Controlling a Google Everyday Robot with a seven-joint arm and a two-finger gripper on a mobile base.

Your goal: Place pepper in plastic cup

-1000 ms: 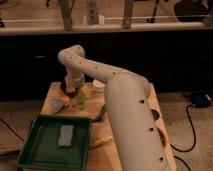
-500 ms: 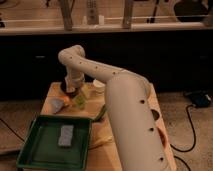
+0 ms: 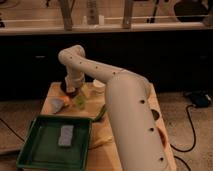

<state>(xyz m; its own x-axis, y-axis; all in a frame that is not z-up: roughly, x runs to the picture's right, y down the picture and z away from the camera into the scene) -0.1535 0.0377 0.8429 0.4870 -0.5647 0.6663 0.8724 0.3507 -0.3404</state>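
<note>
My gripper (image 3: 72, 92) hangs at the end of the white arm over the far left of the wooden table (image 3: 50, 95). It is low, just behind and left of the small yellow-green plastic cup (image 3: 80, 101). The slender dark-green pepper (image 3: 100, 113) lies on the table to the right of the cup, by the tray's far right corner, apart from the gripper. Nothing shows in the gripper.
A green tray (image 3: 35, 150) with a grey sponge (image 3: 66, 135) fills the front left. A light-blue item (image 3: 56, 104) and an orange thing (image 3: 65, 101) sit left of the cup. A white cup (image 3: 99, 86) stands behind. A pale yellow item (image 3: 103, 142) lies by the tray.
</note>
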